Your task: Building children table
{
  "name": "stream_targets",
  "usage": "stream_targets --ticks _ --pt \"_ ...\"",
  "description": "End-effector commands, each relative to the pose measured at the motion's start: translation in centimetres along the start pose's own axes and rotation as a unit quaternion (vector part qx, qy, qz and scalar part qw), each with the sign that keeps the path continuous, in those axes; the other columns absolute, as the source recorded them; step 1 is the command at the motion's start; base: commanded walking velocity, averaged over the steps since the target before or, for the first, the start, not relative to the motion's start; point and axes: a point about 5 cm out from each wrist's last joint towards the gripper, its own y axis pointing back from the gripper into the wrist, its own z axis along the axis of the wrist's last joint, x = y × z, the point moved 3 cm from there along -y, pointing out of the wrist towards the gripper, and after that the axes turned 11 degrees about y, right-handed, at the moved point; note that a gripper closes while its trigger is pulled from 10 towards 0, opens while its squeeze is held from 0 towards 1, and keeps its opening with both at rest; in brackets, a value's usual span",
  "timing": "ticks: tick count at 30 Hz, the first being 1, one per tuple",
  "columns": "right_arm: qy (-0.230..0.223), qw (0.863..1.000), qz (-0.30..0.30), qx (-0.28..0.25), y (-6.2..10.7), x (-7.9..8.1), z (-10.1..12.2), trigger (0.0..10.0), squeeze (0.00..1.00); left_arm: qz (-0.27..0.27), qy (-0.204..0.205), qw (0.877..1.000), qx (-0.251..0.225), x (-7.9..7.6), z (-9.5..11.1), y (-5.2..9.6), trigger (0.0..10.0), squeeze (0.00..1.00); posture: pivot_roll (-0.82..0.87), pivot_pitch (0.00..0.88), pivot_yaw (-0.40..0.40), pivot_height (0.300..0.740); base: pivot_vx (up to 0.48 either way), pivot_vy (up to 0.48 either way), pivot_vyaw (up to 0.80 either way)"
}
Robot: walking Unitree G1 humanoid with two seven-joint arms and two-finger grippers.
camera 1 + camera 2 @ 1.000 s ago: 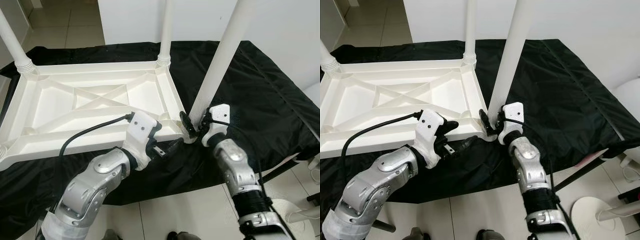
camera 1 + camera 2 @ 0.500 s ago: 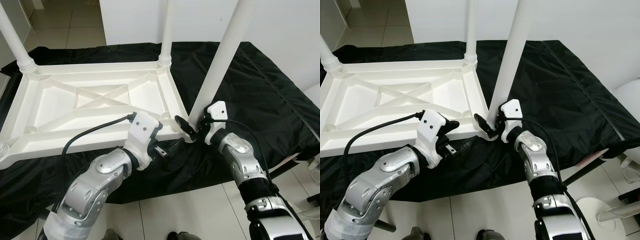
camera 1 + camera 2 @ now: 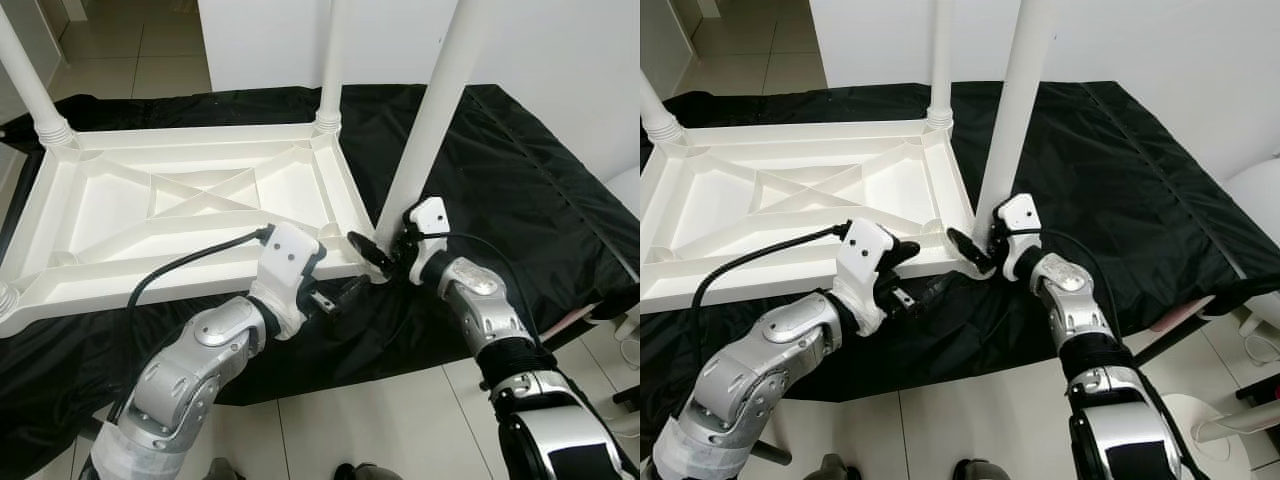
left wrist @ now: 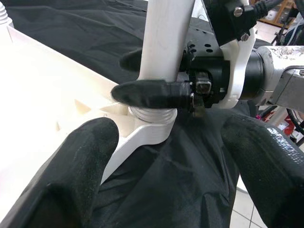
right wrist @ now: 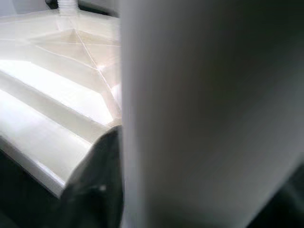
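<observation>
white plastic tabletop (image 3: 190,215): upside down on black cloth | corner leg (image 3: 425,125): white, near upright, foot apparently seated in socket

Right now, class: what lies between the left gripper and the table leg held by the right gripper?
Black cloth and the tabletop's corner socket, in the left wrist view; the left gripper is open short of the leg.

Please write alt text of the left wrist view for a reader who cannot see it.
The right gripper clamps the base of a white table leg standing in the corner socket of the upturned table top. The left gripper is open in front, over black cloth.
</observation>
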Motion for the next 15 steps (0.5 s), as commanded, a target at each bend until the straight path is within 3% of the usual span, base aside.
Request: stream_targets --ticks 1,3,4,15 --pt "-0.002 1.0 0.008 0.009 0.17 0.0 -0.47 0.0 0.0 0.0 -0.003 1.0 -0.002 -0.01 0.02 0.04 10.0 0.0 0.0 0.093 -0.041 0.74 0.0 0.0 0.0" --pt "-0.002 1.0 0.008 0.009 0.17 0.0 -0.47 0.0 0.0 0.0 -0.003 1.0 -0.002 -0.01 0.02 0.04 10.0 0.0 0.0 0.093 -0.041 0.74 0.0 0.0 0.0" --pt "-0.009 1.0 0.003 0.014 0.24 -0.01 -0.82 10.0 0.0 0.0 -0.002 1.0 -0.002 0.0 0.08 0.06 10.0 0.0 0.0 0.096 -0.04 0.74 0.0 0.0 0.0" --pt "-0.033 0.998 -0.038 0.026 -0.03 0.17 -1.44 10.0 0.0 -0.001 0.001 1.0 -0.003 -0.17 0.12 -0.06 10.0 0.0 0.0 0.102 -0.039 0.74 0.0 0.0 0.0"
